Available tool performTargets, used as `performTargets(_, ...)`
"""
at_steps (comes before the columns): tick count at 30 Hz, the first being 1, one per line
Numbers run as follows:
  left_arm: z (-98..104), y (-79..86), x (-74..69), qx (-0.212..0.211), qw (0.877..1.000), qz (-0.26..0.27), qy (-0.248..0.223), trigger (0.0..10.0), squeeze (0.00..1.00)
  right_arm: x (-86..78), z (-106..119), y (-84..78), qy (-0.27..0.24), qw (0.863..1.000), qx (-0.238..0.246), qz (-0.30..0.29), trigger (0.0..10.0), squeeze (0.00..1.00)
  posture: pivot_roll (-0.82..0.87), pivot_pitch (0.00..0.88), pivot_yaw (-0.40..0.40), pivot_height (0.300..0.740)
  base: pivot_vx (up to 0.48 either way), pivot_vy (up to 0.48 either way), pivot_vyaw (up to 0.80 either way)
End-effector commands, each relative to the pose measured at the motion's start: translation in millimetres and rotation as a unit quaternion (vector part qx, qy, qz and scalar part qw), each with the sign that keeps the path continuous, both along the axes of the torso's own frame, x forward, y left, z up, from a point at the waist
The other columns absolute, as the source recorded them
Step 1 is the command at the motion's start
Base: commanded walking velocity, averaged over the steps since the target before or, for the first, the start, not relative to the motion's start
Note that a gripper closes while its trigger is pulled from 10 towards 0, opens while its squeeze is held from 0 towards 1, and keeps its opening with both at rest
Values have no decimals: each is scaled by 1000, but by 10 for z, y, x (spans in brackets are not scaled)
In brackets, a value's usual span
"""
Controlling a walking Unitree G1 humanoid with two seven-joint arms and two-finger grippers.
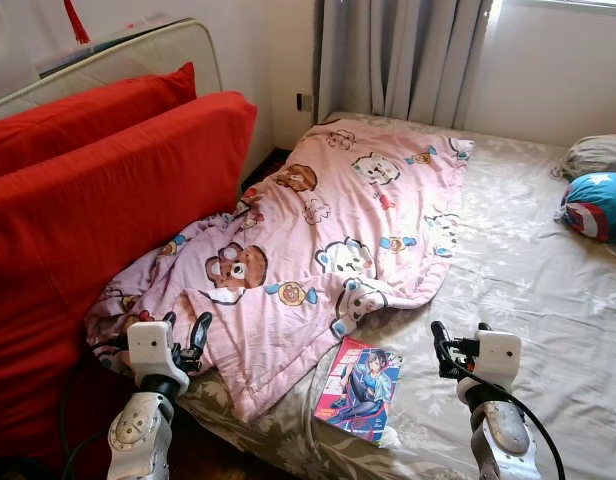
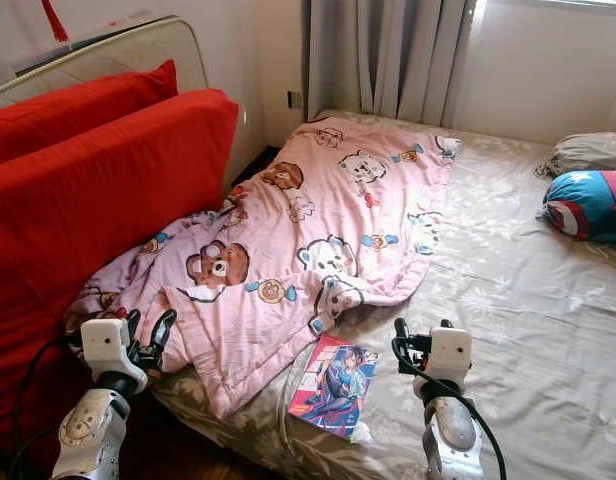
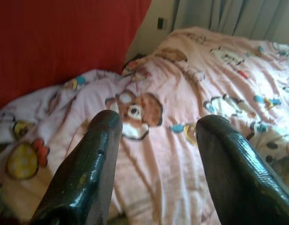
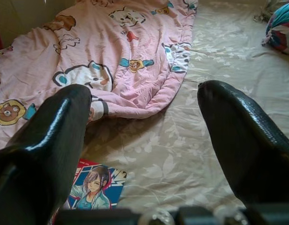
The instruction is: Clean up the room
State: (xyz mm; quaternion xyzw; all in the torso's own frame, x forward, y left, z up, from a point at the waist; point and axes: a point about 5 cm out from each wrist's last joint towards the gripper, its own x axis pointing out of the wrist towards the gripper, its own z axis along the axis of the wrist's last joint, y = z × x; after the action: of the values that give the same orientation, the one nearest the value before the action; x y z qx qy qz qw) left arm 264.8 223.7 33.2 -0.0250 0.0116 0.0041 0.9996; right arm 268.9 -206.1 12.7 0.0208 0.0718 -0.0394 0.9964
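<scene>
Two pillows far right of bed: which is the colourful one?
The nearer pillow, blue with red and white rings; the grey pillow lies behind it.

Both arms are silver with rounded metal forearm shells, each ending in a boxy white wrist block. The left pincer (image 1: 185, 334) and right pincer (image 1: 458, 340) carry long, glossy black fingers (image 3: 86, 173) with a faintly pebbled surface. Black cables loop from each wrist block down along the forearms

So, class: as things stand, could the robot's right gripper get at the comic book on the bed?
Probably yes: the right gripper hovers open beside the comic book, with bare sheet between them.
</scene>
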Motion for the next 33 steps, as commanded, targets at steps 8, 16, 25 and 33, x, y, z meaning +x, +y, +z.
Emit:
performTargets(8, 15, 56, -45, -2, 1000, 11, -2, 10000, 0, -59, -86, -8, 30, 1000, 2, -3, 10000, 0, 3, 6, -11, 695, 0, 0, 0)
performTargets(16, 36, 44, -30, 0, 1000, 5, -2, 10000, 0, -81, -71, -21, 17, 1000, 3, -7, 10000, 0, 5, 18, -3, 690, 0, 0, 0)
performTargets(25, 43, 47, -30, 0, 1000, -2, 2, 10000, 0, -86, -111, 17, 34, 999, 2, -2, 10000, 0, 5, 24, 5, 675, 0, 0, 0)
performTargets(33, 39, 29, -34, 2, 1000, -8, 6, 10000, 0, -113, -124, 46, 32, 999, 1, 11, 10000, 0, 0, 19, 9, 675, 0, 0, 0)
